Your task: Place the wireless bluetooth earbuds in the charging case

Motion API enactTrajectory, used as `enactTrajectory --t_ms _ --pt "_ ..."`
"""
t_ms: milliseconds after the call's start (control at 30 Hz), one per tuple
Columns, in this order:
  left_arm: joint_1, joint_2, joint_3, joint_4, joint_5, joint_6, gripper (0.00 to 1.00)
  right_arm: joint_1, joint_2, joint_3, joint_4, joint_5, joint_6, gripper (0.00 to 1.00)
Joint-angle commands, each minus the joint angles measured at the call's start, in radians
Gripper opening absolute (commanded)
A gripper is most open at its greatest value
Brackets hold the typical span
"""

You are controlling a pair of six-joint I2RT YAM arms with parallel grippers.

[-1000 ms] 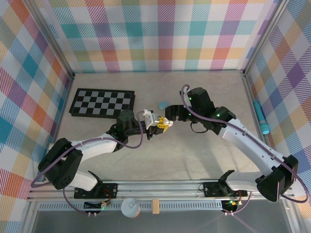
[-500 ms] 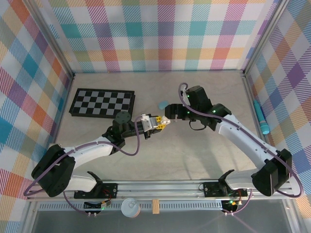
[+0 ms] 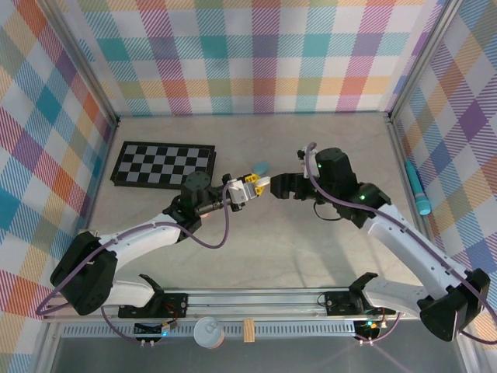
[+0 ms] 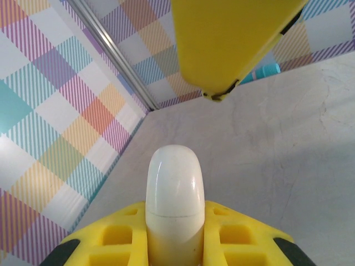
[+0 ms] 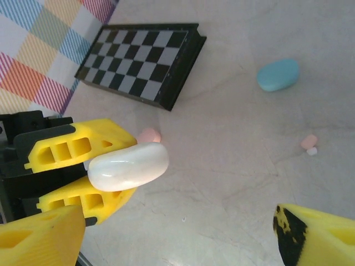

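A pink shape (image 5: 148, 134) showed behind the white case (image 5: 128, 165), most of it covered, so it could not be told whether it was a bud or another case. In the left wrist view a yellow finger was cut off by the top edge above the case, and whose it was could not be told. A teal thing (image 4: 266, 71) behind it was largely hidden. The right gripper (image 5: 180, 224) had its own two yellow fingers cropped at the bottom corners of its view. They were spread wide with nothing between them. The left gripper (image 3: 251, 186) pinched the white case by one end, a finger pressed on either side, with the rounded free end jutting toward the right gripper. The case was smooth and glossy, with a thin seam across it. A pink bud (image 5: 309, 141) and a smaller white bud (image 5: 312, 151) lay touching on the pale table (image 5: 222, 166), well apart from both grippers and near the blue case (image 5: 278, 75). They were tiny rounded pieces, too small to show any detail. The chessboard (image 5: 141, 61) lay flat beyond.
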Motion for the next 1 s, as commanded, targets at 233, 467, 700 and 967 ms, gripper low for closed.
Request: enactTrajectory --t_ms 233,467,700,967 --pt "-0.002 -0.052 0.024 -0.008 0.152 -0.054 0.00 -0.026 -0.064 -0.029 -0.051 -0.268 -0.710 0.90" --pt "-0.001 -0.105 0.039 -0.168 0.249 -0.051 0.00 -0.007 -0.007 0.085 -0.219 -0.303 -1.196 0.87" --pt "-0.001 -0.126 0.091 -0.344 0.315 -0.011 0.00 0.047 0.089 0.178 -0.257 -0.231 -1.367 0.68" --pt "-0.001 -0.119 0.104 -0.347 0.327 -0.020 0.01 0.062 0.136 0.195 -0.215 -0.255 -1.367 0.48"
